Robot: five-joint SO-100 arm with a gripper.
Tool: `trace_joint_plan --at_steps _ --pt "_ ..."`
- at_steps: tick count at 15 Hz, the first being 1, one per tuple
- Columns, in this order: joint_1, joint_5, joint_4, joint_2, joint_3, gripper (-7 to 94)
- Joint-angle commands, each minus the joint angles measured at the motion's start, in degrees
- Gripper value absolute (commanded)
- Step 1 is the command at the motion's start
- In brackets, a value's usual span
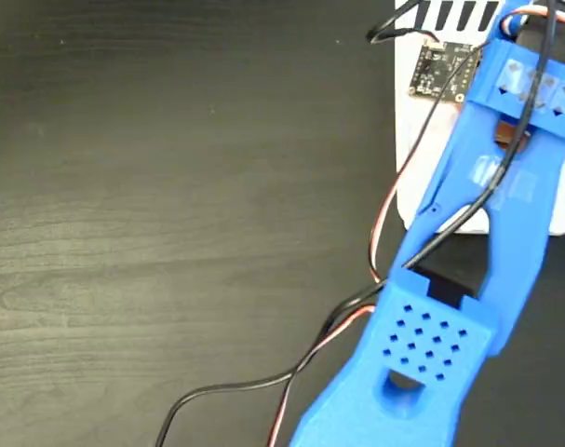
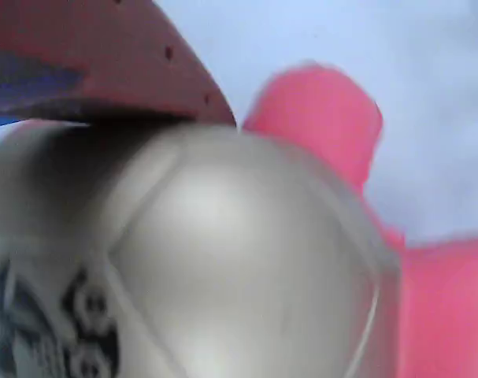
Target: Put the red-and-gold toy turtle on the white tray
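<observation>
In the wrist view the red-and-gold toy turtle (image 2: 223,260) fills the frame. Its shiny gold shell has a black mark at the lower left, and its coral-red head and foot stick out to the right. One reddish finger (image 2: 105,63) of my gripper (image 2: 176,150) presses on the top of the shell; the other finger is hidden. Behind the turtle lies the pale surface of the white tray (image 2: 427,79). In the fixed view the blue arm (image 1: 477,233) reaches over the white tray (image 1: 417,140) at the top right. It hides both the gripper and the turtle there.
A dark wood-grain table (image 1: 170,186) takes up the left and middle of the fixed view. Red and black cables (image 1: 291,372) trail from the arm across the table's lower middle. A small circuit board (image 1: 440,67) sits by the arm above the tray.
</observation>
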Motion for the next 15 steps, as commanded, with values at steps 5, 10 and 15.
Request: trace_joint_plan --at_steps 5,10,15 --pt "0.97 -2.64 1.14 3.87 -0.88 61" --pt "0.97 -2.46 1.14 4.48 0.88 73" --pt "0.97 -2.2 0.97 7.73 1.23 62"
